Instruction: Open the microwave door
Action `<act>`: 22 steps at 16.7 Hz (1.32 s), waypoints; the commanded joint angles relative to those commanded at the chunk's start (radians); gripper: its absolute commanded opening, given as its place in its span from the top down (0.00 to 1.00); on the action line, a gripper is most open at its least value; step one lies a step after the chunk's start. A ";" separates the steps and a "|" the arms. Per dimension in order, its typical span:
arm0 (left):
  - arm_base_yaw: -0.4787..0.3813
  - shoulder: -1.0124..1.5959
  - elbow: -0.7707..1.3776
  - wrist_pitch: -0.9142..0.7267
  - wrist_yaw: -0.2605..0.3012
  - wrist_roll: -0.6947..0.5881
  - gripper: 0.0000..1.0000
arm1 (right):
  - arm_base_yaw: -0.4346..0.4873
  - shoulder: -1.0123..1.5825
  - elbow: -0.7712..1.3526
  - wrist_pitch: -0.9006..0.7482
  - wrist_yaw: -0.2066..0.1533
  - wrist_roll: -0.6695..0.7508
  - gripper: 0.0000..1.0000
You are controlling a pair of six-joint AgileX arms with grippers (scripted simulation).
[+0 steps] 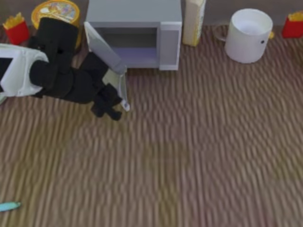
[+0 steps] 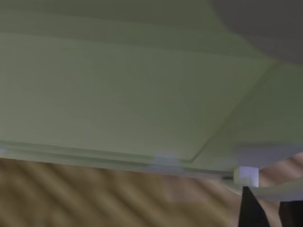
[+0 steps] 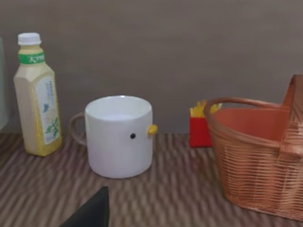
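Half open already: microwave door [image 1: 105, 48] swung out from the hinge side of the microwave [image 1: 135, 33], pale interior showing, at the far edge of the surface [image 1: 199, 151] toward the far-left corner. Left gripper [image 1: 113, 105] at the door's free edge, near the handle; cannot tell whether fingers are apart or clamped, with the left wrist view filled by the door panel [image 2: 118, 94]. Step in hand, by judgement: pulling the door wider. Next: a continued outward arc around the hinge, keeping contact. Right arm parked out of the top view, facing a cup [image 3: 120, 135], bottle [image 3: 37, 99] and basket [image 3: 260, 156].
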 joint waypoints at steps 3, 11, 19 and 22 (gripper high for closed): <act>0.000 0.000 0.000 0.000 0.000 0.000 1.00 | 0.000 0.000 0.000 0.000 0.000 0.000 0.00; 0.013 0.000 0.000 -0.019 0.028 0.038 1.00 | 0.000 0.000 0.000 0.000 0.000 0.000 0.00; 0.033 -0.001 0.004 -0.039 0.051 0.082 1.00 | 0.000 0.000 0.000 0.000 0.000 0.000 0.00; 0.033 -0.001 0.004 -0.039 0.051 0.082 1.00 | 0.000 0.000 0.000 0.000 0.000 0.000 0.00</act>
